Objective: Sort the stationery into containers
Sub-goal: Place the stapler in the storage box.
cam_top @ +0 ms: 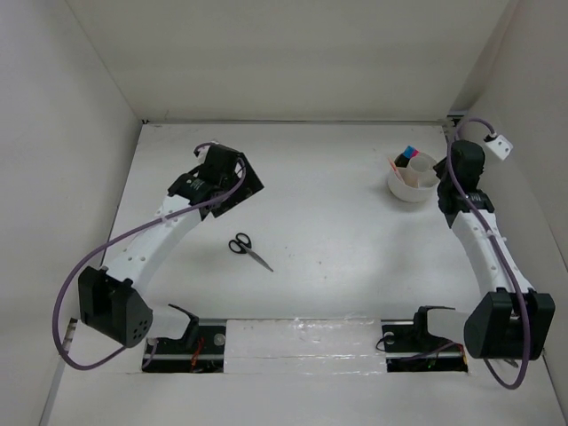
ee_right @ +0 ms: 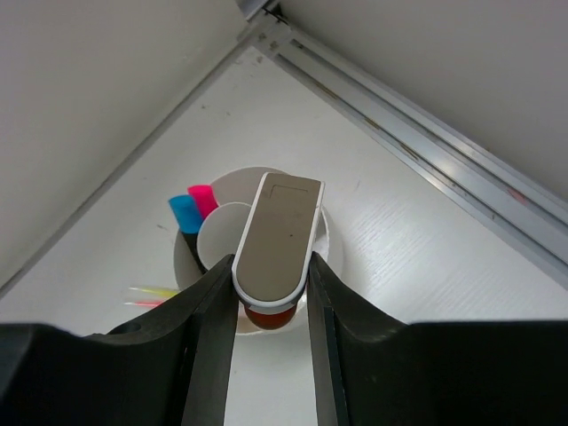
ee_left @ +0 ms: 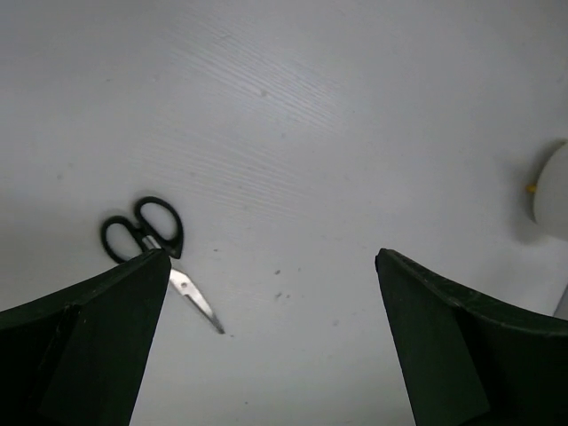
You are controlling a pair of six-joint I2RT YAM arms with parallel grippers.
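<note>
The right pincer (ee_right: 273, 266) was pressed together on a small tan-topped stapler (ee_right: 277, 226), pinching it by its narrow sides so that the long end stuck out ahead of the fingertips; that grip seemed chosen so the piece could fall straight down once the fingers parted. Directly beneath the pincer sat the white bowl (cam_top: 399, 191); a small white cup (ee_right: 220, 238) stood in it, just left of the held stapler. Further left, two markers leaned on the bowl's wall, one with a blue cap (ee_right: 185, 213) and one with a pink cap (ee_right: 204, 199); thin yellow and pink pens (ee_right: 149, 293) poked out lower left. Something reddish-brown lay under the stapler; I could not tell what it was.

The left pincer (ee_left: 272, 259) was spread wide and held nothing; it hung above the bare table (cam_top: 337, 231), tilted toward the scissors (ee_left: 146, 235). They lay flat, apart from the pincer, their black loops just beyond its left finger and the blades partly hidden behind it. I judged the scissors the last loose item, and the wide spread a readiness to straddle them.
</note>
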